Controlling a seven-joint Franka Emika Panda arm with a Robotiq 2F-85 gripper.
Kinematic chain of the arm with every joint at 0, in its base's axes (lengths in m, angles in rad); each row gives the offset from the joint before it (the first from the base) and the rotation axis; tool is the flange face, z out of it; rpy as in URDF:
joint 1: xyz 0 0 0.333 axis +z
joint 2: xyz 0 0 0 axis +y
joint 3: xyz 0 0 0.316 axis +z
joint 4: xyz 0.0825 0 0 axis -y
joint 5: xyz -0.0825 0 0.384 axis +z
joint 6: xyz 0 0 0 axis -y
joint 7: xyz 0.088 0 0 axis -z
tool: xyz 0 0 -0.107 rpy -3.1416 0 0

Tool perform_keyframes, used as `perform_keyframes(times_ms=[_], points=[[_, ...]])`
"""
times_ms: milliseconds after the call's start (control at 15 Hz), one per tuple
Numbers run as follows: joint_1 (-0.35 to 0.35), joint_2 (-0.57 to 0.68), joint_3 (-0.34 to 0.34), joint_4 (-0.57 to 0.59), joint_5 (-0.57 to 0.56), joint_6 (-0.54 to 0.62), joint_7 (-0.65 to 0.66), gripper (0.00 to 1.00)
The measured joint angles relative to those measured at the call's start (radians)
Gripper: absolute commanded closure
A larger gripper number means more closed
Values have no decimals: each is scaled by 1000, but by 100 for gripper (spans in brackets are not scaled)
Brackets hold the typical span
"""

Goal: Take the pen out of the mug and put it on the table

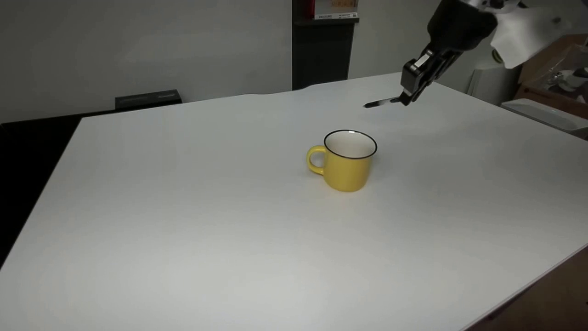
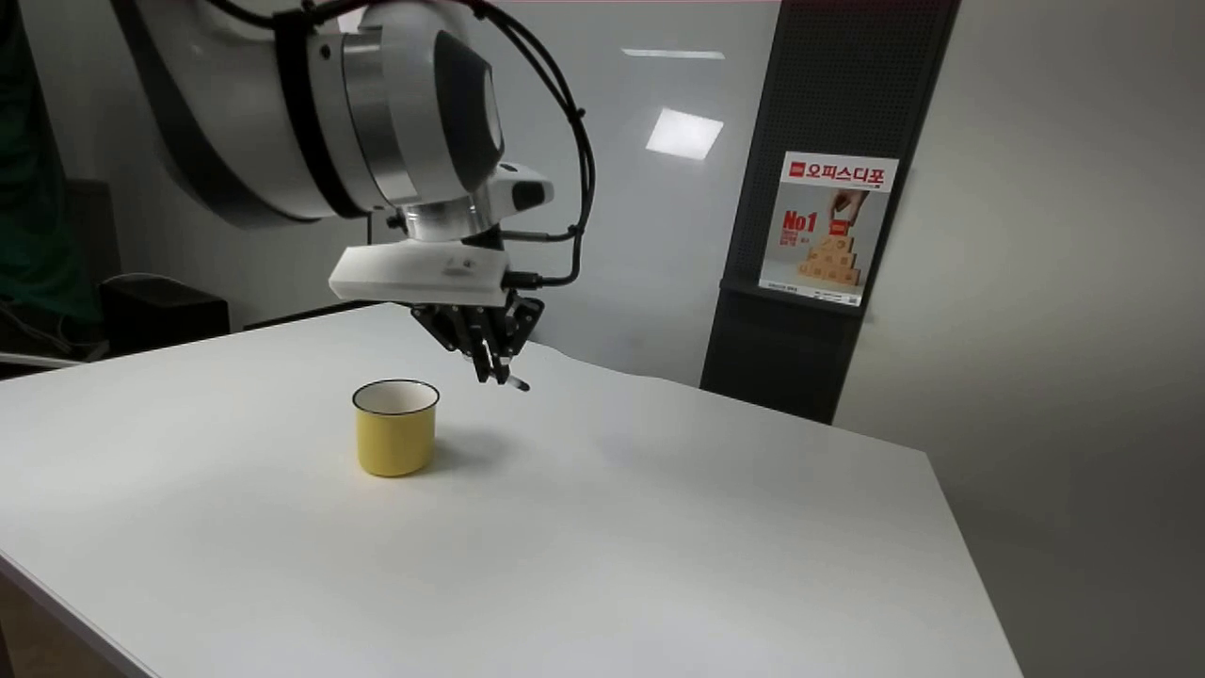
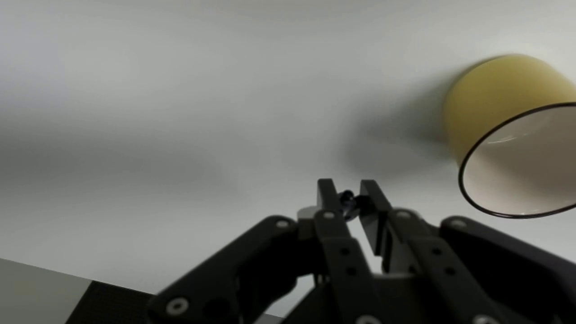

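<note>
Your gripper (image 3: 346,186) grasps the black-tipped pen (image 1: 380,103), which juts sideways from its grip. The dark-rimmed yellow mug (image 1: 347,172) stands upright below and to one side, an offset that presumably gives you room to lower the pen onto the white tabletop (image 1: 183,220) beneath.

The arm (image 2: 268,141) has a rounded, pale grey casing (image 2: 226,85) with dark grey trim (image 2: 193,171). A black strap (image 2: 303,104) encircles it. A bright metal ring (image 2: 372,113) adjoins a pale joint (image 2: 417,113) with a dark cap (image 2: 466,105). Black cables (image 2: 557,77) curve down one side; one ends in a plug (image 2: 522,281) at a white, flat-faced block (image 2: 414,273) beneath a metal collar (image 2: 442,219). The fingers (image 3: 326,196) are black and square-edged; adjoining black bars (image 3: 220,270) carry pale round screws (image 3: 177,306).
</note>
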Motion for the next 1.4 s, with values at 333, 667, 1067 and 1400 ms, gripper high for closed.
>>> perform_keyframes(times_ms=[333,667,1067,1400], points=[[-53,191,88,64,94,173,-94,96],[-195,334,234,142,65,200,-117,57],[-316,389,323,183,52,178,-133,23],[-372,372,376,184,69,86,-128,0]])
